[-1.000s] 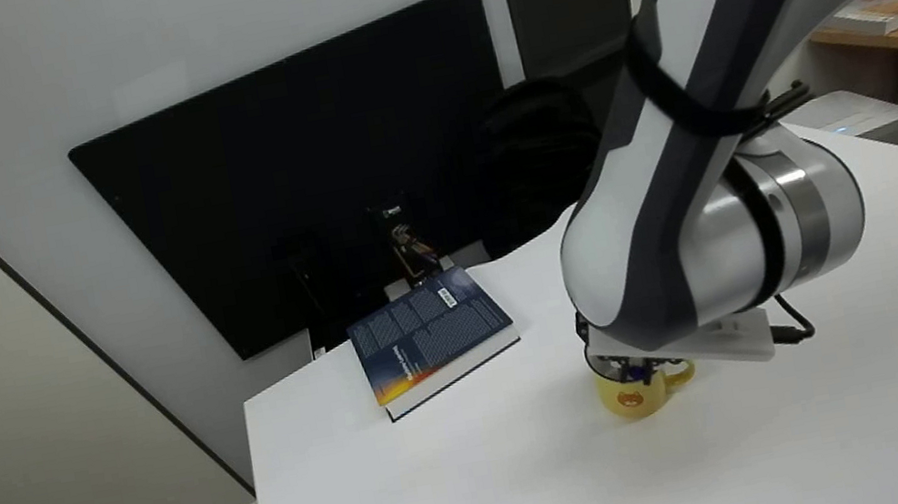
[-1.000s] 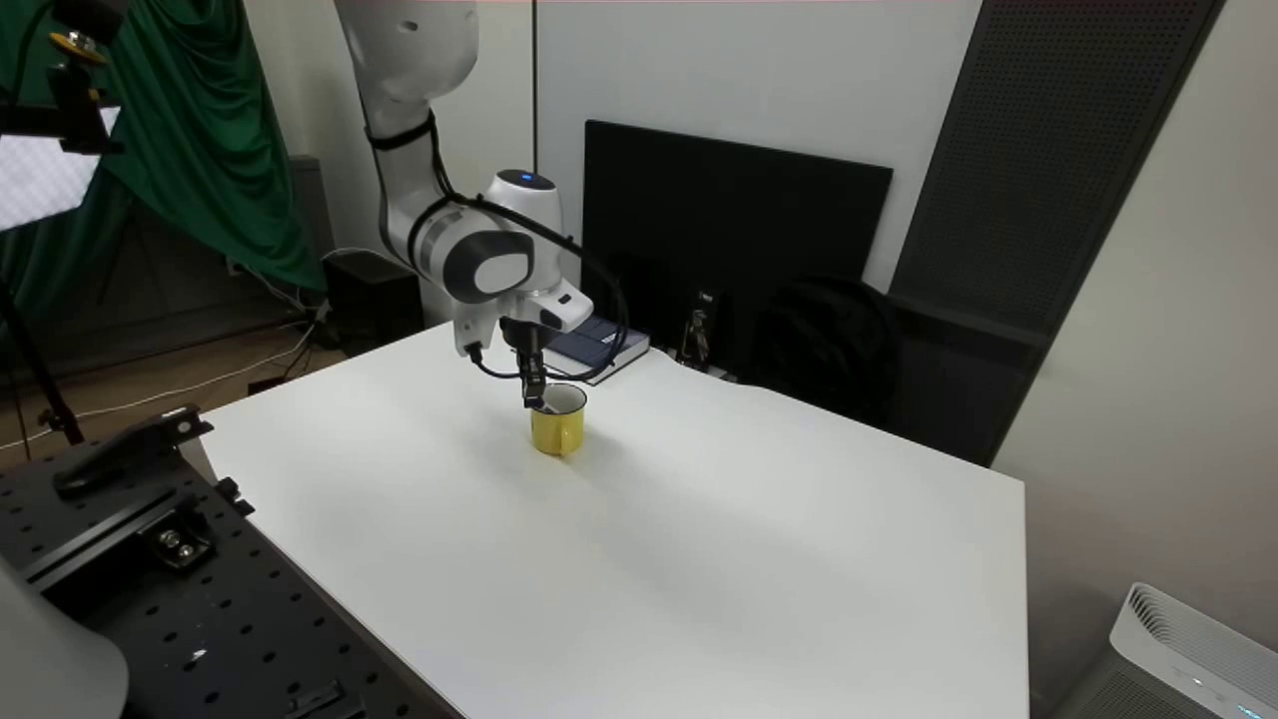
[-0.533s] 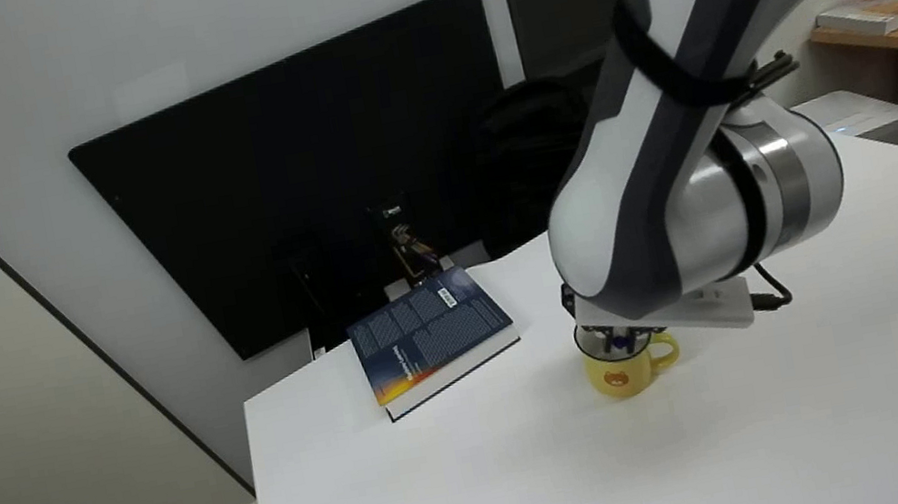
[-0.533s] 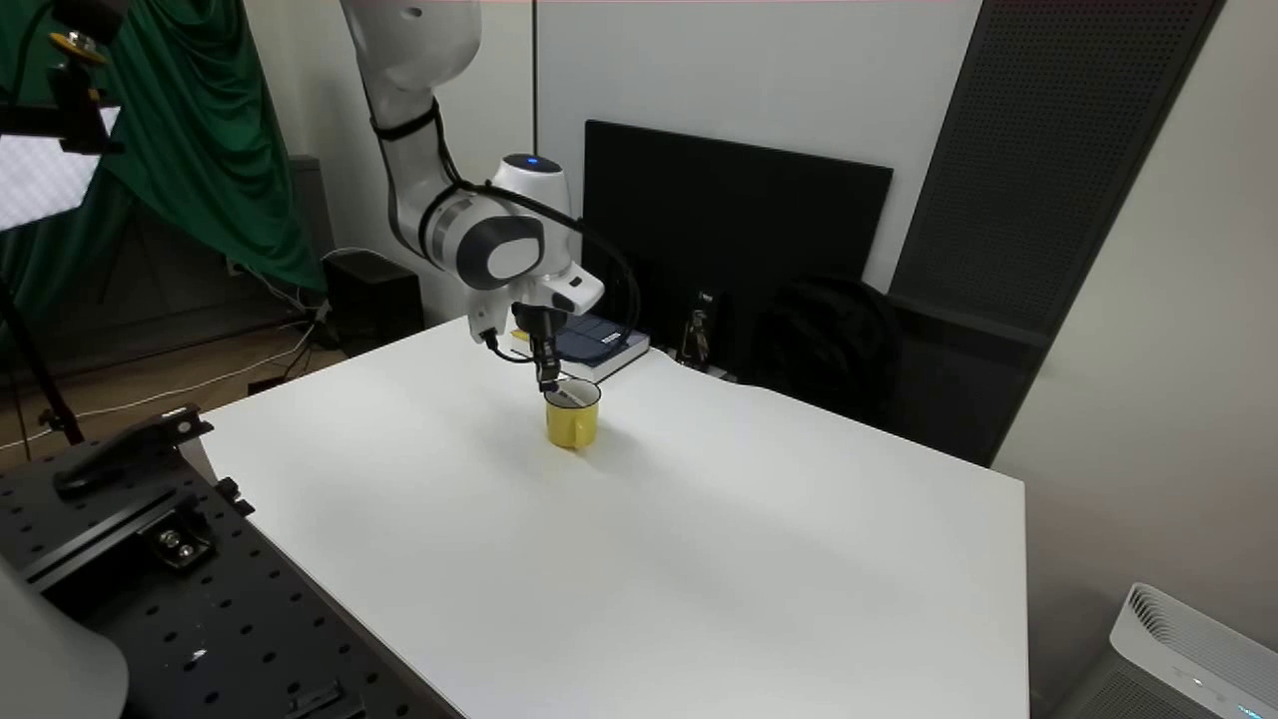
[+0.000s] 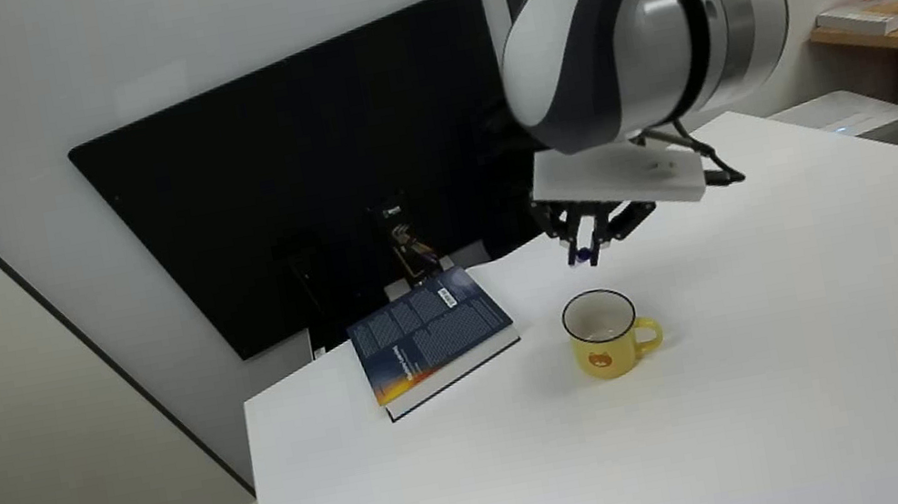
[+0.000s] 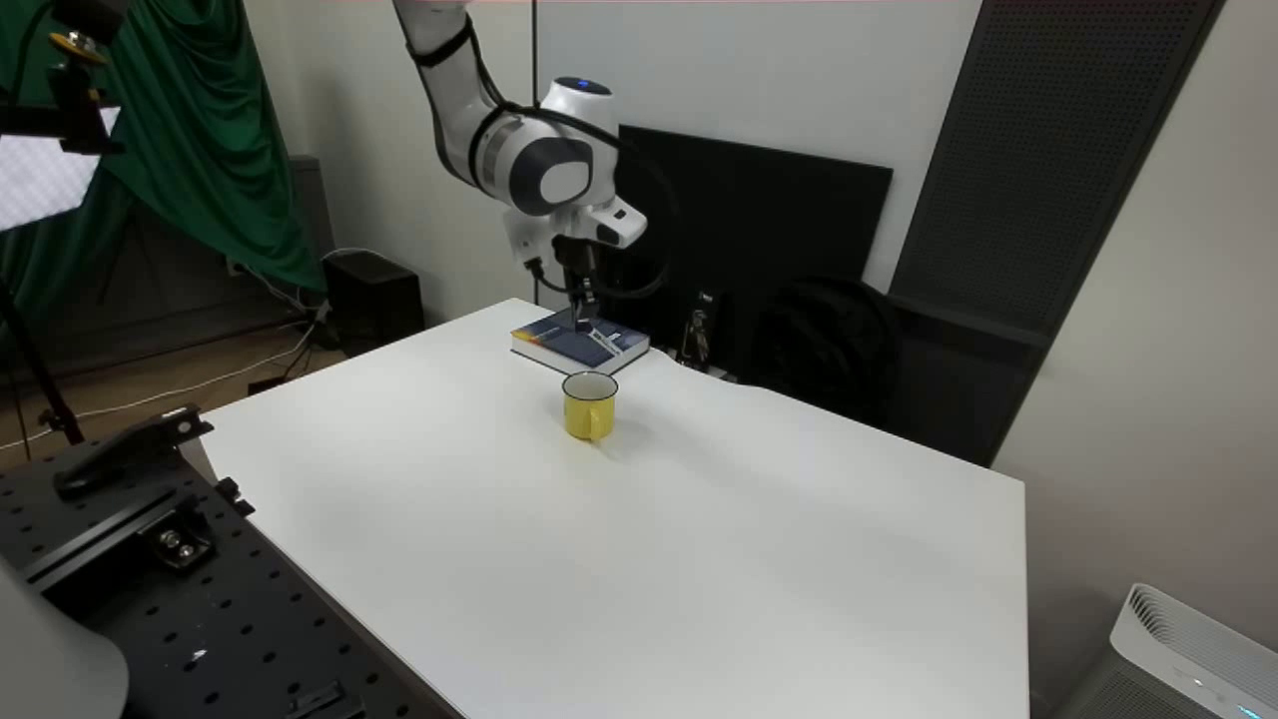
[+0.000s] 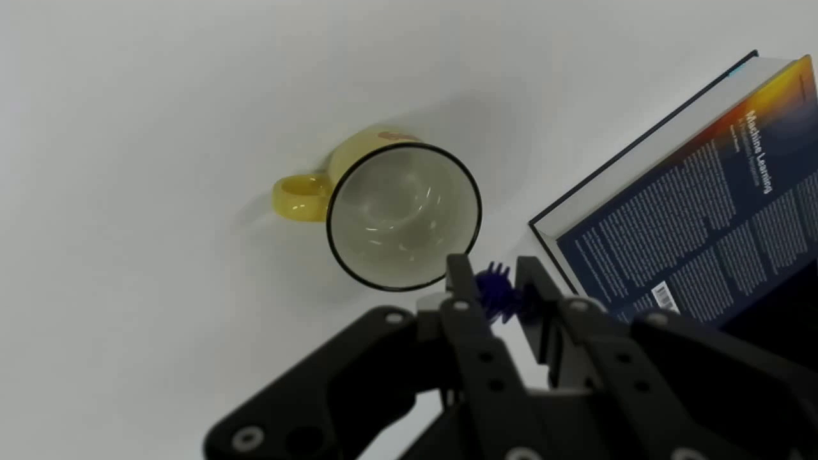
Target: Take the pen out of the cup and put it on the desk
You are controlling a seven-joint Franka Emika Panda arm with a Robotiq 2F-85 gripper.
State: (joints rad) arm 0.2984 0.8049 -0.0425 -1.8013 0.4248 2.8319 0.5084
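Raised since earlier, the black hand (image 5: pixel 584 258) stands above the glossy, round, dark-rimmed yellow cup (image 5: pixel 605 348), which has slid toward the far side of the smooth white counter (image 5: pixel 489 476). Spiky-ended and blue-purple, the pen (image 7: pixel 497 291) sits pinched between the fingertips (image 7: pixel 459 275), clear of the cup.
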